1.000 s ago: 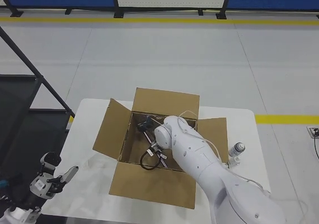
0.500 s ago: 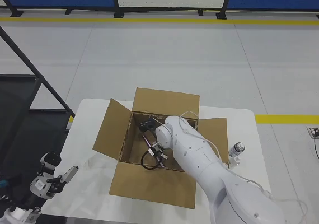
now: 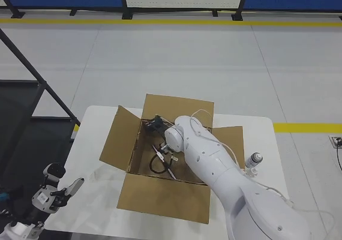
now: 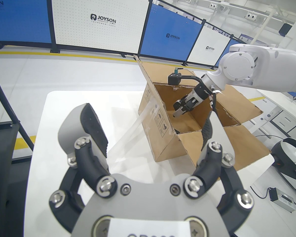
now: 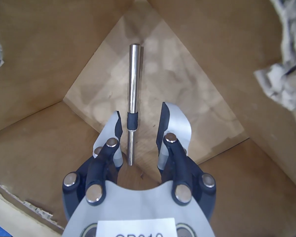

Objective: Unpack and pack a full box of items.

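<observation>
**Right gripper open over a metal rod inside the box**

The right gripper [image 5: 140, 110] is down inside the cardboard box [image 3: 162, 201]. Its fingers are spread, one on each side of a shiny metal rod [image 5: 134, 75], and hold nothing. One pad [image 5: 118, 124] sits just beside the rod's dark band, though I cannot tell whether they touch. The rod lies on the box floor, its far end pointing toward a corner. The box stands on the white table [image 3: 99, 180] with all its flaps folded outward. The left gripper [image 4: 148, 110] hangs wide open and empty off the table's near corner, well apart from the box. A small bottle [image 3: 253, 160] stands upright on the table beside the box's flap.
</observation>
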Available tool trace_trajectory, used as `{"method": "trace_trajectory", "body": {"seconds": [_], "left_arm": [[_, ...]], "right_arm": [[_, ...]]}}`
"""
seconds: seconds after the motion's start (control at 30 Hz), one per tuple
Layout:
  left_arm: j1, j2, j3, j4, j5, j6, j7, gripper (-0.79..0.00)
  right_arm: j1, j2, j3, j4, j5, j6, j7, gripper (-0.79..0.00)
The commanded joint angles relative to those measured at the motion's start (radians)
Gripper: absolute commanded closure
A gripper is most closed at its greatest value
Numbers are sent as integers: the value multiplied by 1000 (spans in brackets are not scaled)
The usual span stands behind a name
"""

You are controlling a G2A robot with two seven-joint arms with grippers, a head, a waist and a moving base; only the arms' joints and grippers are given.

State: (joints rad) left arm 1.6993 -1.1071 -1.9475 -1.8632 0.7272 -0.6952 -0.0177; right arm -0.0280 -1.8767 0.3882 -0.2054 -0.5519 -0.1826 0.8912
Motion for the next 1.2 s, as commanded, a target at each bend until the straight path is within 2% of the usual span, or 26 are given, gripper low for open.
{"method": "trace_trajectory", "body": {"seconds": [0.0,0.13,0.17,0.2,0.27,0.3,0.53,0.63,0.67,1.07,1.17], "left_arm": [[0,0,0,0,0,0,0,-785],[0,0,0,0,0,0,0,-785],[0,0,0,0,0,0,0,-785],[0,0,0,0,0,0,0,-785],[0,0,0,0,0,0,0,-785],[0,0,0,0,0,0,0,-785],[0,0,0,0,0,0,0,-785],[0,0,0,0,0,0,0,-785],[0,0,0,0,0,0,0,-785],[0,0,0,0,0,0,0,-785],[0,0,0,0,0,0,0,-785]], "right_arm": [[3,2,3,-10,-4,-16,-8,-320],[7,10,12,-36,-14,-53,-27,-382],[8,13,14,-41,-17,-61,-36,-431],[7,16,16,-50,-20,-69,-46,-517],[4,23,21,-69,-29,-77,-69,-770],[3,27,24,-81,-34,-74,-85,-785],[-19,69,51,-208,-86,-5,-179,-785],[-35,99,78,-289,-105,40,-178,-785],[-38,110,86,-312,-112,69,-143,-785],[-39,113,89,-322,-114,83,-128,-785],[-59,119,106,-342,-103,52,-180,-785]]}}
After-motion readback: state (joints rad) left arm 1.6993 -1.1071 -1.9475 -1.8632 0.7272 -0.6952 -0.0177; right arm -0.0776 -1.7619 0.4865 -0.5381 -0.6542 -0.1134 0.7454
